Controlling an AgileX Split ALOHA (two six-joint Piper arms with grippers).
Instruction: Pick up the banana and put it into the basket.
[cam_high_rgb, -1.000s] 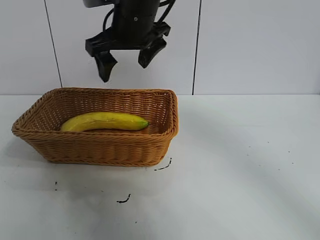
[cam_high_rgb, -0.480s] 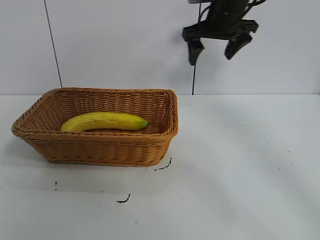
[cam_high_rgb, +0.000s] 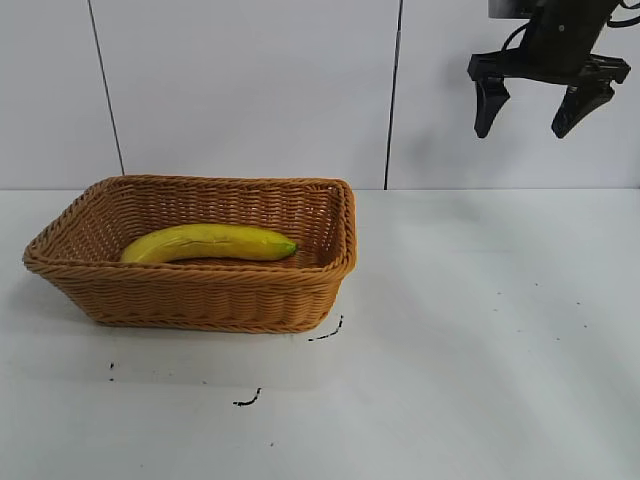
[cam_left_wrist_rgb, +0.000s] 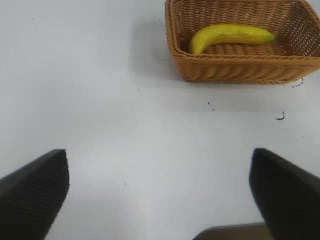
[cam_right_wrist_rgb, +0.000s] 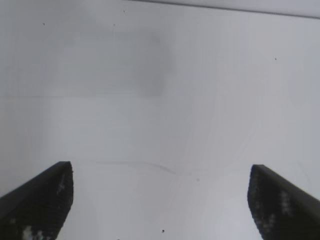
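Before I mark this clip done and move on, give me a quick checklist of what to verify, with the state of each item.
1. Banana inside the basket: ok, lying along its floor.
2. Banana free of any gripper: ok.
3. Right gripper away from the basket: ok, open, high at the exterior view's upper right.
4. Left gripper open and empty: ok, over bare table, off to one side of the basket.
5. Basket upright on the table: ok.
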